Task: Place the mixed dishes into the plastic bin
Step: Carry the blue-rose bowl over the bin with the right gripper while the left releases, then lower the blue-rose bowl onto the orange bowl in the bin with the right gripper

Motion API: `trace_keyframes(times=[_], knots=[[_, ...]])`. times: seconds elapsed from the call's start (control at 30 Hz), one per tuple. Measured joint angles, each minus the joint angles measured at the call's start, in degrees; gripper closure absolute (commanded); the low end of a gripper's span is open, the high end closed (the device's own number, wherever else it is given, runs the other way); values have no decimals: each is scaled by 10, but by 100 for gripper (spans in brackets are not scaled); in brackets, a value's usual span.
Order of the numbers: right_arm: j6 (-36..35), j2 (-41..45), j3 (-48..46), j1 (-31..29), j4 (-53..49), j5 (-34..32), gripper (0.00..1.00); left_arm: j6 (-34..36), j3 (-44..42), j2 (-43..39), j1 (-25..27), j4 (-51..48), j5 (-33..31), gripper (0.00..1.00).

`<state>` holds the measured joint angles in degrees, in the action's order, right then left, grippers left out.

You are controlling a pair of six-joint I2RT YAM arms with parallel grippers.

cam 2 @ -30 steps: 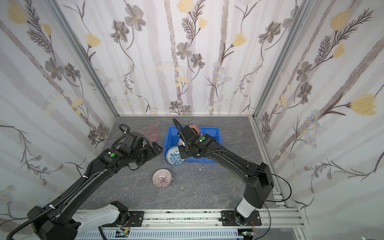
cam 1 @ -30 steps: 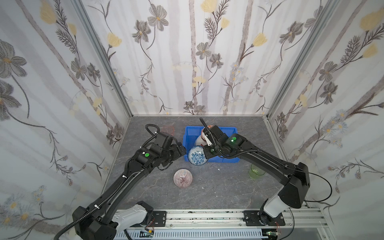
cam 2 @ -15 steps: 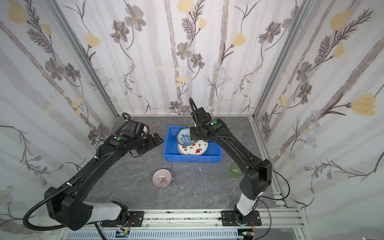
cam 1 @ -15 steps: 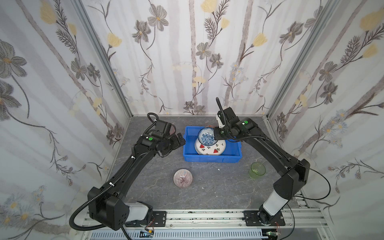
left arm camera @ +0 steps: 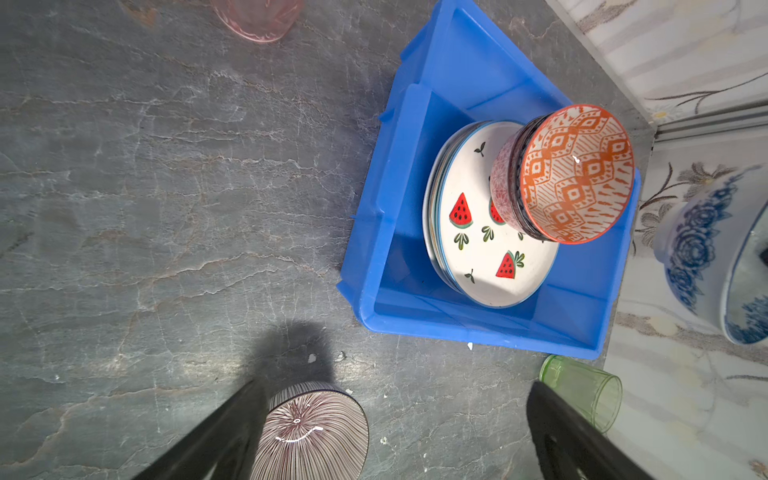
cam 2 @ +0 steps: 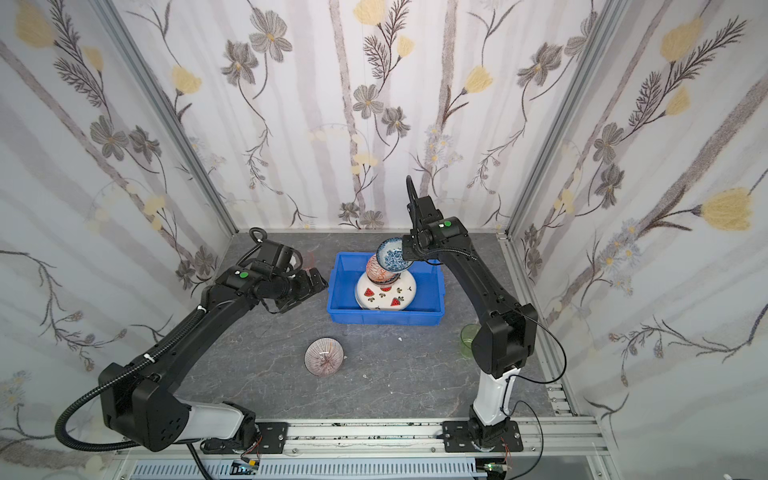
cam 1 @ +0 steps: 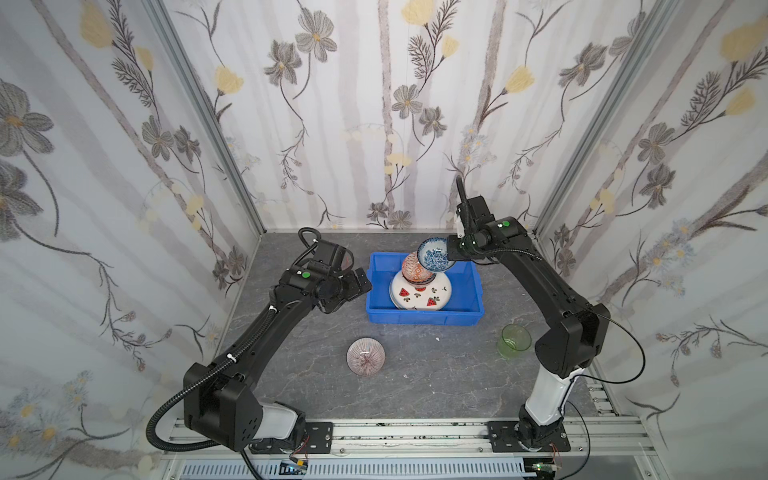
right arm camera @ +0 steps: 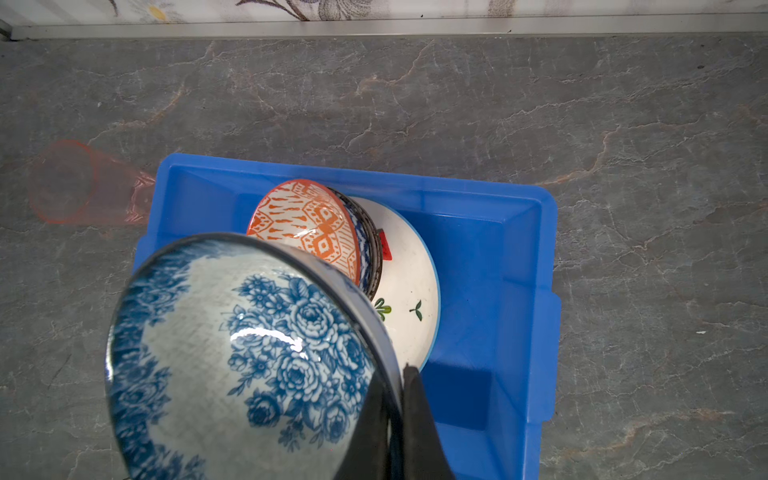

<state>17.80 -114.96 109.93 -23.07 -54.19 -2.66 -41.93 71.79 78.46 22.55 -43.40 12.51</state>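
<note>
Floral wallpaper walls (cam 1: 374,124) three sides; grey stone-look floor (cam 1: 436,374); aluminium rail (cam 1: 415,432) at front

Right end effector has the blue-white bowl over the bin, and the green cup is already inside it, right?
Not quite. The green cup is not inside the blue bin; it stands on the table outside it, as a top view shows. The rest holds: the right end effector has the blue-white bowl over the bin.

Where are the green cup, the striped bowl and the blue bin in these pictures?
green cup (cam 1: 515,341): in a top view, on the middle of the cup.
striped bowl (cam 1: 365,357): in a top view, on its striped middle.
blue bin (cam 1: 424,317): in a top view, on its near outer wall.
</note>
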Motion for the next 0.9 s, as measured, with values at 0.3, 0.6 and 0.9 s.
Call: trace_keyframes(times=[0.3, 0.6, 0.9], knots=[[-31, -29, 21, 9, -15, 26, 100, -34, -35, -23, 1, 4, -24, 0], [-38, -47, 36, 6, -15, 45, 100, -38, -51, -30, 1, 13, -25, 0], [-38, -110, 99, 2, -12, 55, 100, -58, -89, -73, 2, 19, -38, 0]])
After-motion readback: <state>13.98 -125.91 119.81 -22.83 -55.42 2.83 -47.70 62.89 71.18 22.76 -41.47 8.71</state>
